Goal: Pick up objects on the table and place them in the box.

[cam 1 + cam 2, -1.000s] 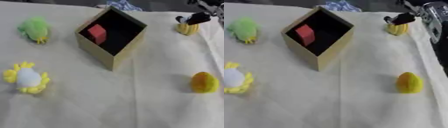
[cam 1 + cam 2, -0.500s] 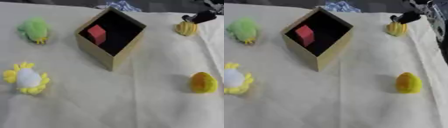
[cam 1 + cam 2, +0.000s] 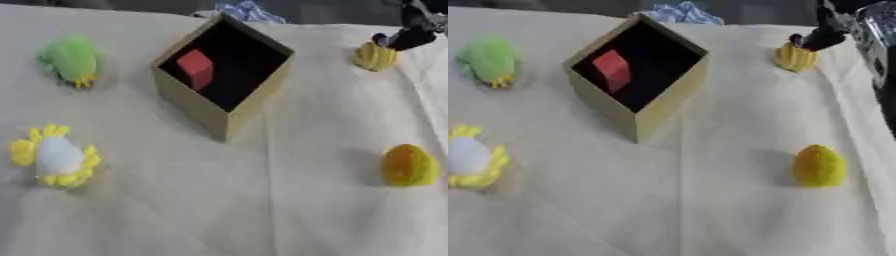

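— Left eye view: box (image 3: pixel 229 120)?
— Centre-far, corner pointing near; red block (image 3: pixel 196 68) inside.
— Toys?
— Round yellow one (image 3: pixel 409 165) near right. Ribbed yellow one (image 3: pixel 374 56) far right, upright-ish.
— Right hand (image 3: pixel 826 34)?
— Fingertips at ribbed one's top; grip: can't tell.

I see the open box (image 3: pixel 223 80) standing mid-table as the main obstacle, its tall walls blocking any low sweep across. Right of it the cloth (image 3: pixel 324 115) lies bare between the box, the ridged yellow toy (image 3: pixel 375 56) and the yellow-orange plush (image 3: pixel 409 165). My right hand (image 3: pixel 820 36) sits at the ridged toy, possibly touching it. The near cloth is open.
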{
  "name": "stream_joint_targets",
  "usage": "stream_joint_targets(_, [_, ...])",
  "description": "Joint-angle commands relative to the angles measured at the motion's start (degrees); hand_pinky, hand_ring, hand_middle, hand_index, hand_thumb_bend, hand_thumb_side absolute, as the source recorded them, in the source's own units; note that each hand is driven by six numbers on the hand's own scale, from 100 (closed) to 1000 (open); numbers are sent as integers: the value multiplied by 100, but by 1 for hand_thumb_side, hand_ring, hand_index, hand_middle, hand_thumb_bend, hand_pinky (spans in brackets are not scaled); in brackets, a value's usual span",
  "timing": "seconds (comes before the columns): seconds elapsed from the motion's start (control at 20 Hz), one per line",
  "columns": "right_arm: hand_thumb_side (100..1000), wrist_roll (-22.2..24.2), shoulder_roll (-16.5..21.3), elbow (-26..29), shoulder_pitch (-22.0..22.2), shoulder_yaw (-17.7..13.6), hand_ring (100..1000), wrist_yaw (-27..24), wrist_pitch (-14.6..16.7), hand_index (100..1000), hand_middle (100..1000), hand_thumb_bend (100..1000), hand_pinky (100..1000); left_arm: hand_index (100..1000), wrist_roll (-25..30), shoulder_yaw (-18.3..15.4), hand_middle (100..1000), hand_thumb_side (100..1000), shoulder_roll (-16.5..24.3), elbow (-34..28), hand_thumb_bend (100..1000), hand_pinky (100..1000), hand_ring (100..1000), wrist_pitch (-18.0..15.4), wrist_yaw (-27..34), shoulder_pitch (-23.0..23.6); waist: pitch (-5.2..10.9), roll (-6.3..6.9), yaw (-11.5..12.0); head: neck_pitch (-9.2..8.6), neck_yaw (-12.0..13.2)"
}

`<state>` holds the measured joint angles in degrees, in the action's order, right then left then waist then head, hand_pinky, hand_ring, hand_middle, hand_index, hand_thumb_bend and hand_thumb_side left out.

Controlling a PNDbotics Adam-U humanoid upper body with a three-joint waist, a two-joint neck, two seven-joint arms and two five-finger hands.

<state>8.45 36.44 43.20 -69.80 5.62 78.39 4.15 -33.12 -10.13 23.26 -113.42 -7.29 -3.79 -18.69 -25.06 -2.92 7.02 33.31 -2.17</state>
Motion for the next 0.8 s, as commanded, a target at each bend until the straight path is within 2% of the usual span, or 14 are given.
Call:
stream_joint_targets(0.05, [554, -187, 129, -28, -70, -64, 791, 142, -31, 316, 414, 454, 764, 756, 0, -56, 589, 530, 132, -117, 348, 717, 623, -16, 13, -55, 113, 35, 3, 19, -16])
stream_joint_targets(0.25, [528, -282, 143, -95, -36, -100, 780, 203, 5, 296, 394, 457, 761, 756, -2, -58, 588, 532, 131, -117, 348, 717, 624, -9, 23, -60, 86, 58, 9, 24, -19])
stream_joint_targets(0.35, [519, -280, 151, -115, -20, -111, 785, 188, 9, 309, 415, 459, 766, 756, -4, -58, 588, 534, 133, -117, 350, 717, 624, -6, 30, -63, 76, 68, 14, 29, -19])
stream_joint_targets(0.45, [525, -207, 156, -116, -2, -133, 801, 87, -5, 514, 537, 453, 787, 756, -5, -58, 589, 536, 132, -117, 352, 717, 624, -2, 36, -68, 69, 78, 15, 34, -17])
stream_joint_targets(0.5, [477, -154, 156, -91, 13, -144, 820, -11, -14, 668, 636, 444, 809, 757, -5, -58, 589, 536, 132, -117, 353, 718, 625, -1, 37, -70, 66, 82, 16, 38, -17])
stream_joint_targets(0.55, [423, -53, 156, -43, 35, -154, 824, -162, -2, 693, 657, 441, 813, 757, -5, -57, 589, 537, 131, -117, 353, 718, 625, 1, 39, -72, 63, 86, 18, 42, -17])
stream_joint_targets(0.6, [215, 57, 160, 36, 60, -157, 848, -327, 23, 779, 718, 426, 830, 757, -6, -58, 589, 537, 131, -117, 353, 718, 625, 2, 40, -71, 60, 89, 18, 47, -16])
stream_joint_targets(0.65, [163, 217, 164, 131, 92, -156, 871, -527, 62, 825, 749, 395, 849, 757, -8, -59, 589, 538, 129, -117, 353, 718, 625, 4, 43, -68, 57, 93, 17, 52, -15])
stream_joint_targets(0.7, [384, 380, 180, 237, 112, -160, 885, -734, 80, 838, 761, 180, 862, 757, -9, -60, 590, 538, 129, -117, 353, 718, 625, 5, 46, -66, 56, 94, 14, 57, -14])
stream_joint_targets(0.75, [510, 482, 201, 356, 129, -174, 893, -932, 51, 831, 764, 100, 870, 758, -8, -60, 590, 537, 127, -117, 353, 718, 625, 3, 46, -67, 57, 94, 9, 62, -14])
stream_joint_targets(0.8, [672, 551, 221, 449, 148, -180, 905, -1096, -12, 823, 766, 100, 882, 758, -5, -58, 590, 537, 125, -117, 353, 718, 626, 2, 45, -69, 59, 94, 6, 63, -15])
